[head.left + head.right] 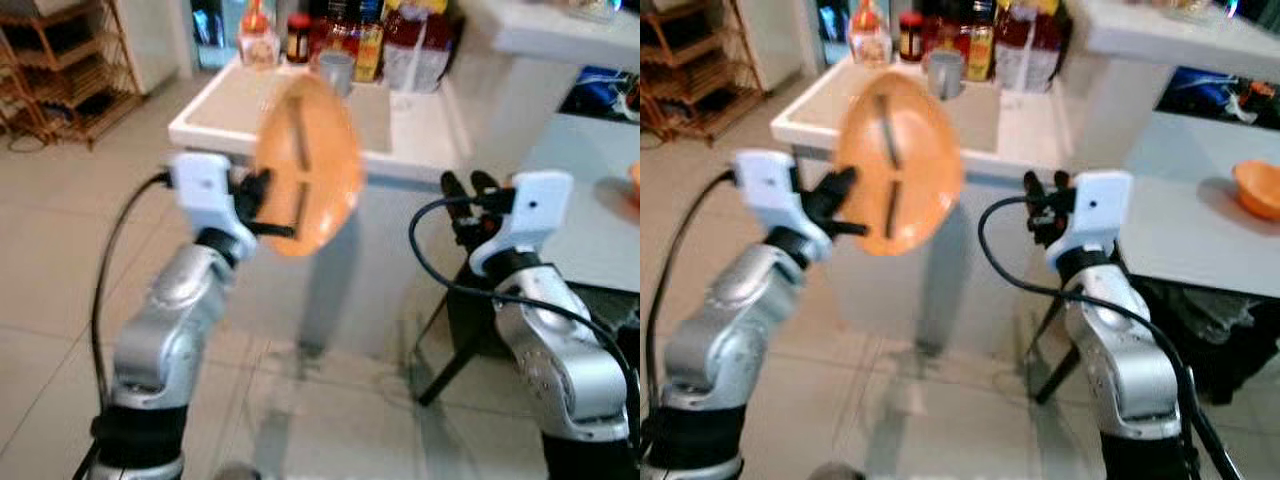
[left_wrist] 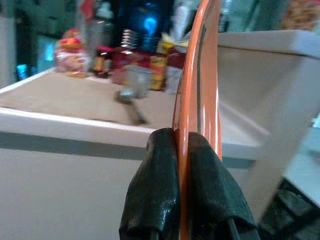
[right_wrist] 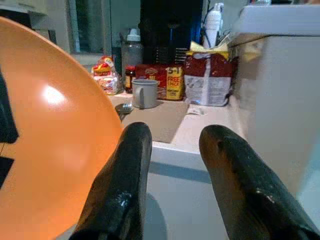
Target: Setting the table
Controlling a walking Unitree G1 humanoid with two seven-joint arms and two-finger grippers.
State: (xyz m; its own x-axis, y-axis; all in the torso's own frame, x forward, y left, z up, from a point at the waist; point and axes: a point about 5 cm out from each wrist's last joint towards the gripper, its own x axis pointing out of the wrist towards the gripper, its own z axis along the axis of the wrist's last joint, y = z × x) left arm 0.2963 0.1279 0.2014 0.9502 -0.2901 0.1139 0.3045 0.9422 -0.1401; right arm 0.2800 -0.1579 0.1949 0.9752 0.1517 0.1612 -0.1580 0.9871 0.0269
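Plate up, centre frame!
Left gripper [image 2: 182, 145] jaws pinch the orange plate [image 1: 308, 165] on edge before the surface [image 1: 420, 135]; right gripper [image 3: 172, 145] jaws spread.

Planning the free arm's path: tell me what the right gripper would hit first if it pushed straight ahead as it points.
Probably the white counter: the right gripper, open and empty, points at its near edge, beside the orange plate. Depth is unclear.

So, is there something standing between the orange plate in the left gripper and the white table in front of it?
Nothing visible blocks it. The left gripper holds the orange plate on edge in open air before the white table. A grey mug, spoon and food packages sit toward its far side.
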